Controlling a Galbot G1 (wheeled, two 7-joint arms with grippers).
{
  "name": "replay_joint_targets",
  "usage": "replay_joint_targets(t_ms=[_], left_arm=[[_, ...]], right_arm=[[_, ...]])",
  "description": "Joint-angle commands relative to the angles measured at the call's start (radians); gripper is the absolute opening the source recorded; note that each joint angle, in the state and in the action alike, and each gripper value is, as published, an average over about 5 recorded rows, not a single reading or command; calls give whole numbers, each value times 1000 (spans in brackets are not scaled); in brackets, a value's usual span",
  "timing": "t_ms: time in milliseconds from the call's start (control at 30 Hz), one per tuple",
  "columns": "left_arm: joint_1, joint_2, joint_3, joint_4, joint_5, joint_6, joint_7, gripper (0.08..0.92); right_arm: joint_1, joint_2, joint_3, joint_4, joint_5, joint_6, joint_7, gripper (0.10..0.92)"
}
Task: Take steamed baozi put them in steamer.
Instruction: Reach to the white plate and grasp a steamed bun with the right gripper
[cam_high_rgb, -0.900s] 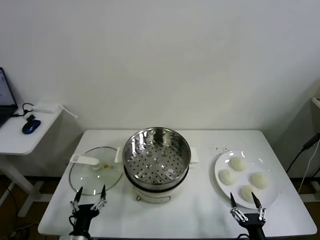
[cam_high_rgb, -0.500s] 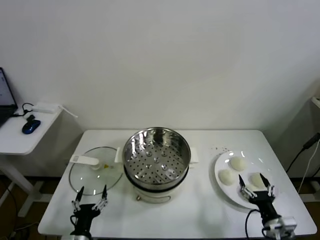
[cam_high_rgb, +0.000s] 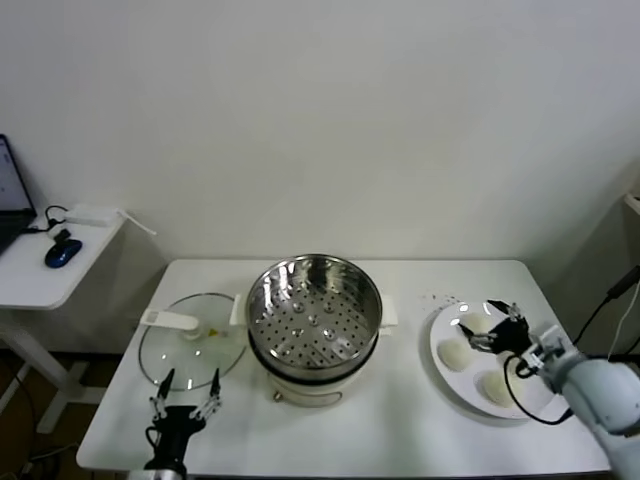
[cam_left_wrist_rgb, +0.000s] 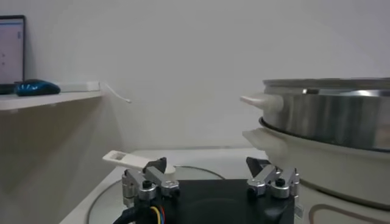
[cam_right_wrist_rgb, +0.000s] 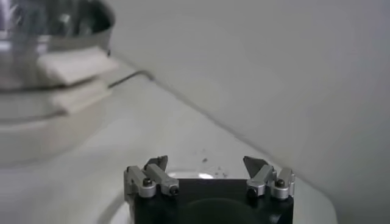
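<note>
So the baozi are all on the white plate (cam_high_rgb: 447, 372) at the right end of the table (cam_high_rgb: 400, 420), none in the steamer (cam_high_rgb: 314, 318) yet. I can make out the near-left bun (cam_high_rgb: 455, 356) and the front bun (cam_high_rgb: 497, 386) cleanly. The back one still shows in part, but the right one is mostly behind my right arm now, so I'm guessing at its spot.

What's changed: the right gripper (cam_high_rgb: 489, 328) has come up from the table's front edge, across the plate, and now hangs over the plate's far-left part with its jaws spread wide and nothing between them. I read that as lining up on the back bun, so the first pick is about to start; nothing's been moved yet.

The steamer sits mid-table, basket floor bare, well apart from the plate. The glass lid (cam_high_rgb: 192, 350) lies flat to its left. The left gripper (cam_high_rgb: 186, 393) is parked at the front edge near the lid, fingers open, empty.

Annoying bits: the right wrist view shows only the open fingers (cam_right_wrist_rgb: 157, 176), table, wall, the steamer's side and white handles, and a bit of the plate's rim, no bun at all. From the head view I can't tell how high the gripper is above the plate, or whether it's touching anything.
</note>
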Motion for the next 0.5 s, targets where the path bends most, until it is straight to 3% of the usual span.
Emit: replay_joint_targets(t_ms=[33,233,500], left_arm=[[-9,-1,12,20,38,-29,12,823],[-4,-2,19,28,63,-49,19,823],[14,-3,17,24,80,-68,20,823]], right_arm=[[535,-283,-524,-194,-234,121,-381,823],[1020,-95,-1021,-395,-304,238,-486,823],[1267,134,-1316,-708,-341,415,-586,823]])
